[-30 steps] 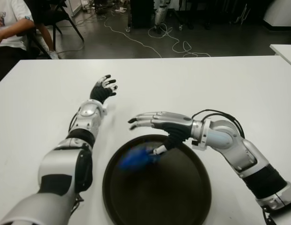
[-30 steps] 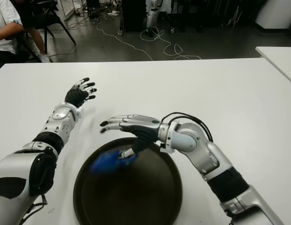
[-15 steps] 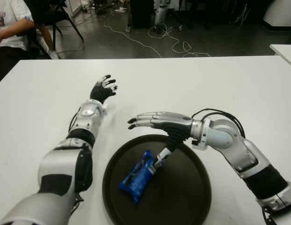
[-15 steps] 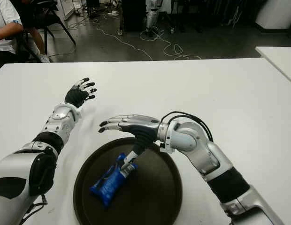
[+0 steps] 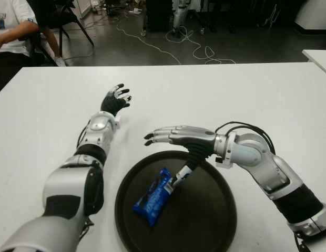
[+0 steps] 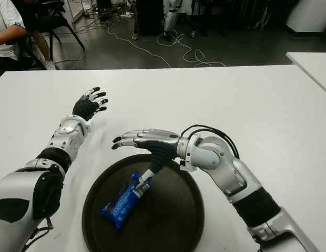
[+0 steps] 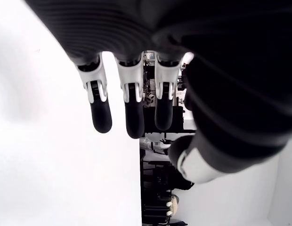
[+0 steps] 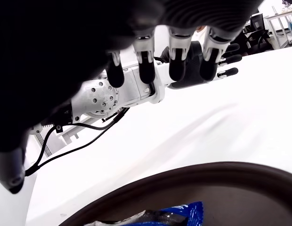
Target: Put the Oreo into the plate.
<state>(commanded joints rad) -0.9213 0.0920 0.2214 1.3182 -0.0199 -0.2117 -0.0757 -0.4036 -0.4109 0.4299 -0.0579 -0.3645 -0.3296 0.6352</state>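
Note:
The blue Oreo pack (image 5: 153, 195) lies flat inside the dark round plate (image 5: 205, 220) near the table's front edge, toward the plate's left half. My right hand (image 5: 173, 137) hovers over the plate's far rim with its fingers stretched out and its thumb pointing down beside the pack's upper end; it holds nothing. The right wrist view shows the pack's blue edge (image 8: 183, 214) below the spread fingers (image 8: 176, 59). My left hand (image 5: 115, 100) is extended over the white table (image 5: 247, 94), left of the plate and farther away, fingers spread.
A seated person (image 5: 10, 26) is at the far left corner beyond the table. Cables (image 5: 194, 50) trail across the dark floor behind. A second white table's corner (image 5: 318, 55) shows at the far right.
The Oreo pack dropped from my right hand into the plate and has come to rest, shifting slightly. The right hand stays open above it. The left arm has barely moved.

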